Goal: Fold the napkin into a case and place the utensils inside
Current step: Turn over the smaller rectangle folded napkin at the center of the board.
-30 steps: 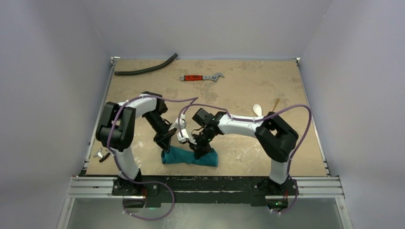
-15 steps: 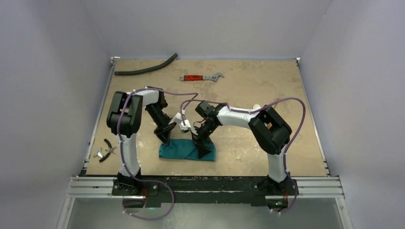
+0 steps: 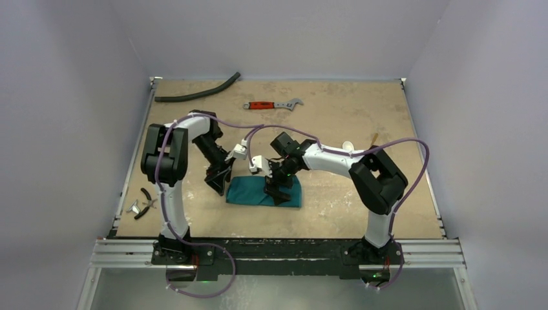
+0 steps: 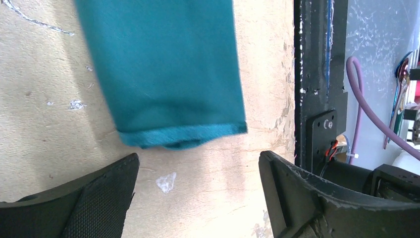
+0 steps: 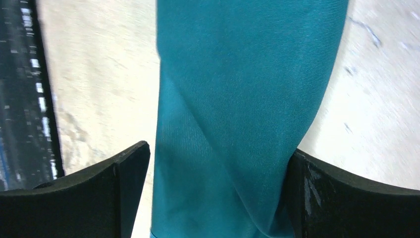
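The folded napkin (image 3: 255, 192) is straddled by the wide-spread right gripper (image 5: 219, 151) and faced at its left end by the wide-spread left gripper (image 4: 198, 163), the spoon (image 3: 347, 146) being seen outside it, well to its right.

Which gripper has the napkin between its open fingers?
The right gripper: the teal napkin fills its gap. The left gripper straddles bare table beside the napkin's end.

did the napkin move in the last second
Yes. The napkin now lies farther from the black rail along the near edge. It has shifted toward the red wrench and slightly right.
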Robot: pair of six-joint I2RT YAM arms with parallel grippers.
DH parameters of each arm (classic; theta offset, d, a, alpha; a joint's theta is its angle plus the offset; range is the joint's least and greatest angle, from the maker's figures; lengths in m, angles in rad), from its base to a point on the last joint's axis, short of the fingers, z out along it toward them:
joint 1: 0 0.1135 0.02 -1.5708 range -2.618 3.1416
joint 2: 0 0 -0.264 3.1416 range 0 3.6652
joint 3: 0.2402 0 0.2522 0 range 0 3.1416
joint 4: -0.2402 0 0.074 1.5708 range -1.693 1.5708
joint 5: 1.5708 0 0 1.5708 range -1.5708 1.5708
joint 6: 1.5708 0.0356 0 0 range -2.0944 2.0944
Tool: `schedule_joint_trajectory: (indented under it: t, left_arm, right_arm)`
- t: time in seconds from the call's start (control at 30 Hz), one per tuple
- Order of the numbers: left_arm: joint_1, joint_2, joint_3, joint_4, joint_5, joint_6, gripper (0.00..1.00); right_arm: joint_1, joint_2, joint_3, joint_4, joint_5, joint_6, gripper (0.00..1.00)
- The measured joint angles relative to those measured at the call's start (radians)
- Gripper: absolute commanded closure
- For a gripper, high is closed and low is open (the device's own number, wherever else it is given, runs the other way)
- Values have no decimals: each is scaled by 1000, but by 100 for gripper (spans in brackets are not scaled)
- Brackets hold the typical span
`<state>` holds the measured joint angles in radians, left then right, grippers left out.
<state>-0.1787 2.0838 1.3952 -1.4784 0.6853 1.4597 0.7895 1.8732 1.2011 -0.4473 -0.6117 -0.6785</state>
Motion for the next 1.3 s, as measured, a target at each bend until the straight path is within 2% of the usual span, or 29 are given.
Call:
schedule_joint_trajectory:
  t: [0.13,0.27,0.47,0.57,0.73,0.9,0.93,1.13,1.3]
  left_arm:
    - [3,-36,-43,31,6,-7,6]
    - [18,-79,-70,103,13,-73,4]
    - [70,-143,27,274,43,-249,3]
    - [36,-222,39,357,65,-328,3]
    - [-106,-292,-23,364,163,-323,14]
    - [-142,-284,-173,409,185,-293,48]
    - [-138,-278,-188,418,187,-288,52]
    - [-129,-269,-220,505,195,-275,57]
    - [-131,-343,-322,685,182,-332,56]
  right_arm:
    - [-26,-16,-5,8,98,55,1]
    - [-32,-16,-5,20,103,89,1]
    - [-24,-8,-5,43,91,100,1]
    - [-23,-5,-5,53,77,100,1]
    - [-23,1,-5,69,50,95,1]
    - [-20,5,-6,74,37,65,1]
    - [-18,5,-6,75,37,63,1]
    - [-26,4,-21,95,15,50,1]
    - [-30,-3,-40,117,-5,26,1]
